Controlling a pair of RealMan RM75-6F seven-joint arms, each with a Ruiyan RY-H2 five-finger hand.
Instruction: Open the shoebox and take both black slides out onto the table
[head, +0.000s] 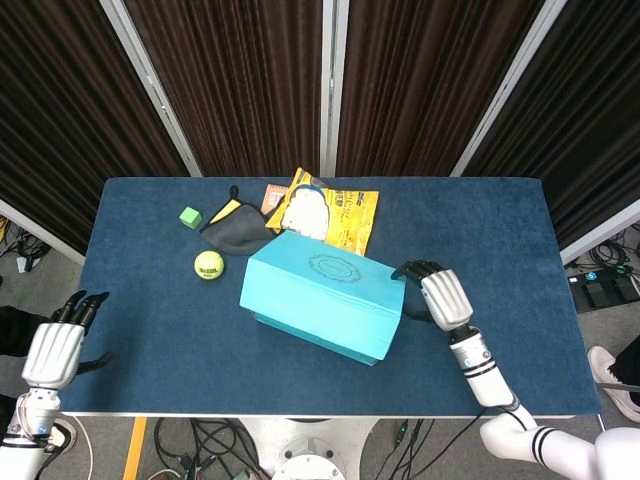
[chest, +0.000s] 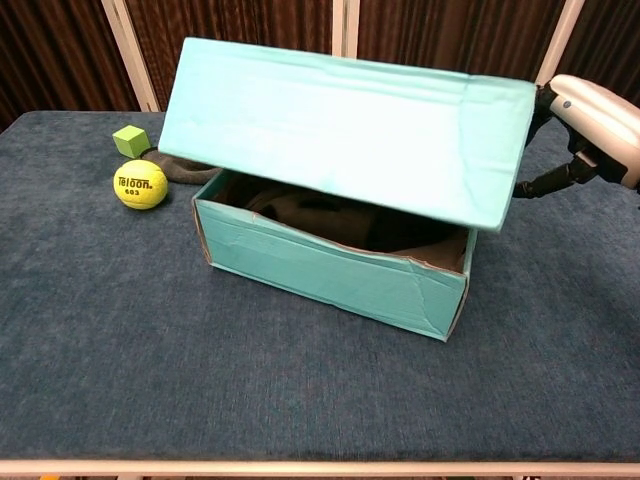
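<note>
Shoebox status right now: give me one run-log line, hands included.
shoebox: lid raised, front gap open | right hand: at lid's right end, lifting | left hand: idle, open, off table | slides: dark shapes inside, none out

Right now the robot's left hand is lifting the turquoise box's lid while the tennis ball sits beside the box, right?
Not quite: the right hand lifts the lid, as the chest view shows. The left hand hangs off the table's edge. The tennis ball does sit beside the box.
</note>
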